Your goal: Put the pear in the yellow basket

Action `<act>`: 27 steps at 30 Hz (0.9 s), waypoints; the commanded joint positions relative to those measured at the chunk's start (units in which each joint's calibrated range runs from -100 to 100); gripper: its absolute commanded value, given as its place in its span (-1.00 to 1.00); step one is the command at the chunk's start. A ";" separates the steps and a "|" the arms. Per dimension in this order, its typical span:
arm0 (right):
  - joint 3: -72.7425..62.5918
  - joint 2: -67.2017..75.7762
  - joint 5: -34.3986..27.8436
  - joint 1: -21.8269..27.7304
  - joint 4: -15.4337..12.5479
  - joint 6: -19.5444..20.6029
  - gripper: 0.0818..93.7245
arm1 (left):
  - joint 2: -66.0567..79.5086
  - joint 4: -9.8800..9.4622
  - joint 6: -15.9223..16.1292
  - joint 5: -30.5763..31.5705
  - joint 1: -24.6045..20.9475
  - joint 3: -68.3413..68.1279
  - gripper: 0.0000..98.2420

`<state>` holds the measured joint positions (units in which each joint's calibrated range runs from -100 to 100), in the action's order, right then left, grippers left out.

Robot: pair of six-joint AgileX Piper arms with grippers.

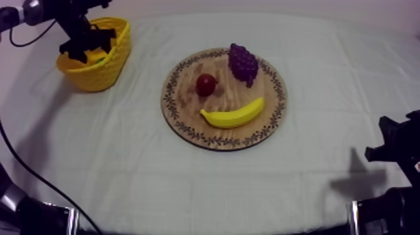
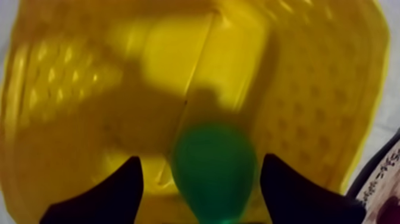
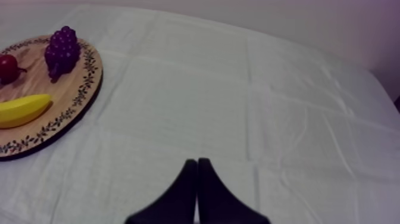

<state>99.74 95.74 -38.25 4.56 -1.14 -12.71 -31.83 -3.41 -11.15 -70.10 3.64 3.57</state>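
Left gripper (image 2: pixel 201 159) over yellow basket (image 2: pixel 71 89), fingers spread, gaps either side of green pear (image 2: pixel 214 179) down inside basket. Right gripper (image 3: pixel 197 170) pinched closed on nothing, above cloth (image 3: pixel 250 89) near wooden board (image 3: pixel 86 89).

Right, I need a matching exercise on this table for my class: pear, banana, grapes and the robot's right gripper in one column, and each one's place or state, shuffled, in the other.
Column one
1. pear
2. banana
3. grapes
4. right gripper

Column two
A. shut, above bare cloth
B. yellow, at the near side of the board
C. inside the yellow basket
D. purple, at the board's far side

Pairs: 1-C, 2-B, 3-D, 4-A
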 commanded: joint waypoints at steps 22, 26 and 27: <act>0.04 0.02 0.02 0.03 0.00 -0.01 -0.99 | 56.01 -4.52 3.32 22.03 5.87 -41.06 -1.00; 0.04 0.02 0.02 0.03 0.00 -0.01 -0.99 | 69.80 -7.10 1.46 26.58 6.65 -53.52 -1.00; 0.04 0.02 0.02 0.03 0.00 -0.01 -0.99 | 73.03 -7.50 1.15 27.53 6.59 -56.48 -1.00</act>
<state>99.74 95.74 -38.25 4.56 -1.14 -12.71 26.41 -10.30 -9.40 -44.32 10.27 -40.86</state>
